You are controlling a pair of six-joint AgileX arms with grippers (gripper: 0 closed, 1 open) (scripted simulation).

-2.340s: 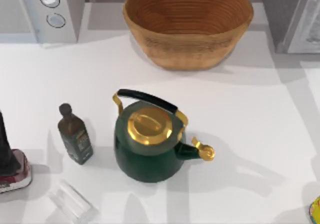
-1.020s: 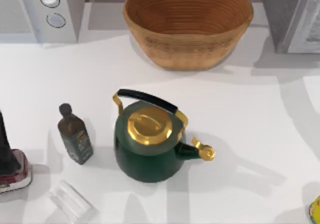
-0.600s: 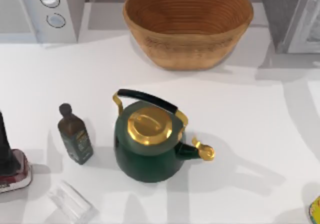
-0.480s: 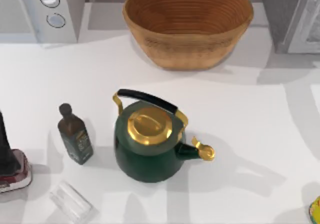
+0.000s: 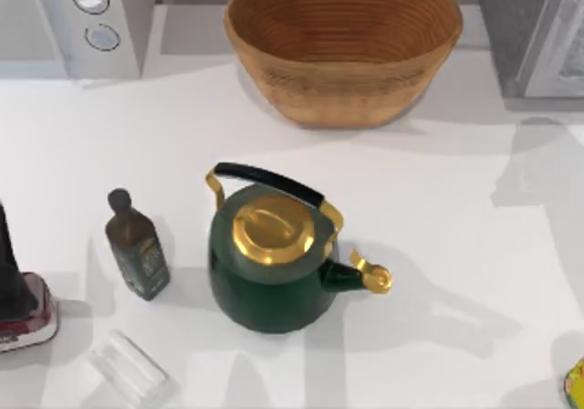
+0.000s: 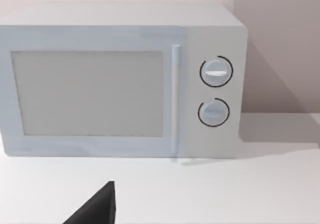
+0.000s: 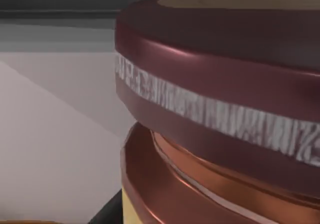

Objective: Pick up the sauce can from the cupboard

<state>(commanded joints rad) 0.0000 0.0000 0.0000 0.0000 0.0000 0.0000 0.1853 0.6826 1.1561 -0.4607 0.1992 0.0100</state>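
Note:
The sauce can looms very close in the right wrist view, with a maroon rim, a pale streaked band, a copper ring and a tan label below. It stands inside a grey-walled space with a dark top. A dark sliver of my right gripper sits right beside the can's base. The cupboard stands at the table's far right corner in the top view. A dark part of my left gripper hangs low over the white table, facing the microwave.
On the table stand a green kettle with a gold lid, a dark bottle, a wicker basket, a clear glass and a red-based object at the left edge. The microwave is at the far left.
The arm's shadow on the table's right side has shifted and grown below the cupboard. The kettle, bottle and basket have not moved.

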